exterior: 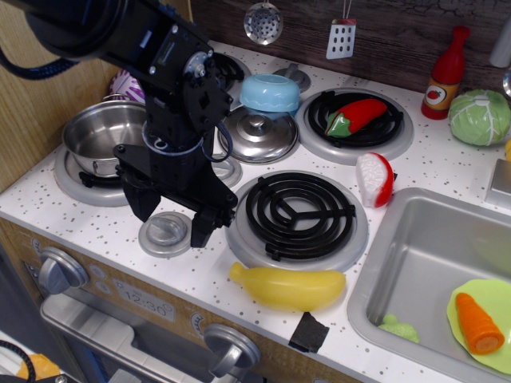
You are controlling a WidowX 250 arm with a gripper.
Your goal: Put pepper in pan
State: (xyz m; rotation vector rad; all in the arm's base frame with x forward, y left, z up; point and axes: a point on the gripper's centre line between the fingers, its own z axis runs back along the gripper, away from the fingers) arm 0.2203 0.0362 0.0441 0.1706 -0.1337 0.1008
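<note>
The red pepper [356, 116] with a green stem end lies on the back right burner [355, 120]. The steel pan [100, 137] sits on the front left burner, partly hidden by the arm. My black gripper [169, 223] hangs over the counter's front left, between the pan and the front middle burner, above a small grey disc [165, 233]. Its two fingers point down, spread apart, with nothing between them. It is far from the pepper.
A steel lid [259, 134] and a light blue bowl [270, 94] sit at centre back. A red-and-white toy [375, 179] lies by the sink [423, 271], which holds a carrot [481, 325]. A yellow toy [289, 287] lies at the front edge. A red bottle [444, 76] and a cabbage [479, 116] stand at back right.
</note>
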